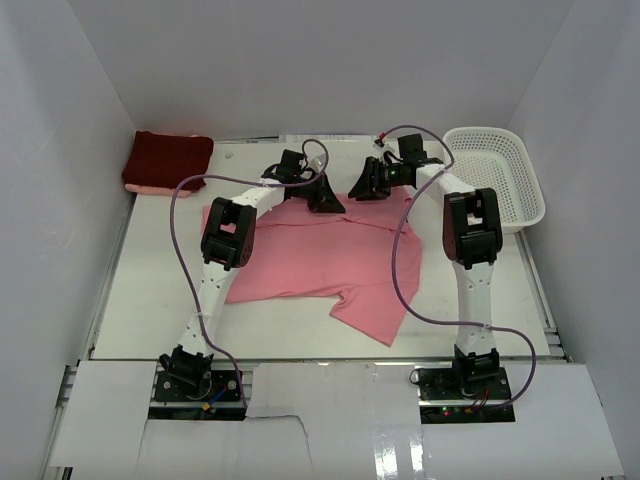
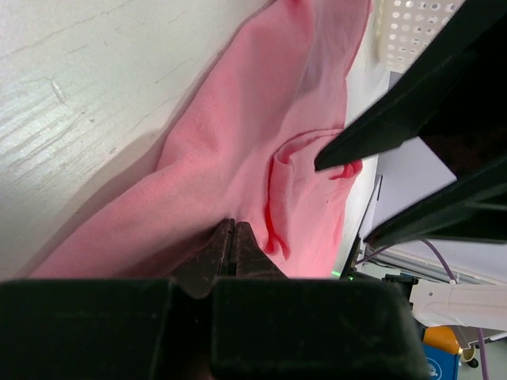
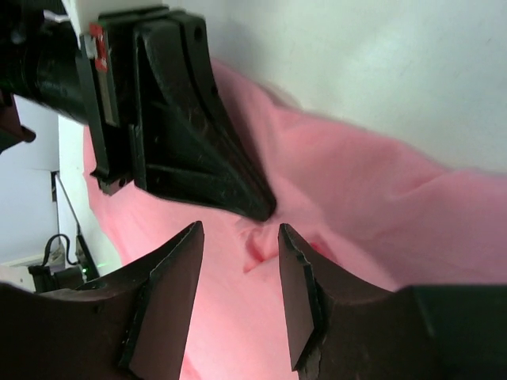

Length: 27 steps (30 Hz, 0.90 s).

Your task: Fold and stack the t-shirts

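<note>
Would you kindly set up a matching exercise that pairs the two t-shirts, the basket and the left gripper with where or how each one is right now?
Column one:
1. pink t-shirt
2. maroon t-shirt
3. white basket
4. left gripper

Column two:
A. folded, at the far left corner of the table
B. shut on the edge of the pink t-shirt
C. at the far right corner
D. spread out in the middle

Pairs: 1-D, 2-A, 3-C, 4-B

White arms (image 1: 208,295), black joints (image 1: 230,235), black grippers (image 1: 328,203), looping purple cables (image 1: 172,230).
</note>
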Available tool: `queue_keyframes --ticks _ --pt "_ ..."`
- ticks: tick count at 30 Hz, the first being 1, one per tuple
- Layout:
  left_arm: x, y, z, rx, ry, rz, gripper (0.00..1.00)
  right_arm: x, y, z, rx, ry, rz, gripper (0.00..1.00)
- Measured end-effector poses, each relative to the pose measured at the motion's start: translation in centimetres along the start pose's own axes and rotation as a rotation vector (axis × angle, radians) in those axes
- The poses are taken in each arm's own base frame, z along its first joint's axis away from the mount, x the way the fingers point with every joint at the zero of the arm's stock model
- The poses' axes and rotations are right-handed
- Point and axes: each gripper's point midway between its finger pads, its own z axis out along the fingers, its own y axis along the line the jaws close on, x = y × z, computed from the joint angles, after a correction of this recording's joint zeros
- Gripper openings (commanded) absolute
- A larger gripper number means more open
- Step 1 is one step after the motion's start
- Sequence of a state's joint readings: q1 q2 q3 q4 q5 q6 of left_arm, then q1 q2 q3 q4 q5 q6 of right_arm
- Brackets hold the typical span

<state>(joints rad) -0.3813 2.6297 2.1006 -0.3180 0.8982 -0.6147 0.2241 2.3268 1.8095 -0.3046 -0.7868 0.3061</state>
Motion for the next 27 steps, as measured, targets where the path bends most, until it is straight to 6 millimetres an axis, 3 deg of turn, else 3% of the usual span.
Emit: queue_keyframes --ticks 4,9,16,27 --pt "0.1 0.0 0.0 -0.003 0.005 -0.002 0.0 -1.3 -1.1 0.7 -0.002 -0.025 -0.017 0.49" --pt "0.3 0.0 -0.1 -0.008 0.012 -0.001 0.0 -0.4 -3.5 1.7 0.006 -0.006 0.025 0.5" --pt "0.4 0.1 -0.2 -0.011 0.015 -0.002 0.0 -0.2 -3.5 1.7 -0.025 -0.023 0.011 0.5" --pt "0.5 0.1 -0.2 -0.04 0.02 -0.02 0.0 3.1 -2.5 0.3 -0.042 -0.007 0.036 0.5"
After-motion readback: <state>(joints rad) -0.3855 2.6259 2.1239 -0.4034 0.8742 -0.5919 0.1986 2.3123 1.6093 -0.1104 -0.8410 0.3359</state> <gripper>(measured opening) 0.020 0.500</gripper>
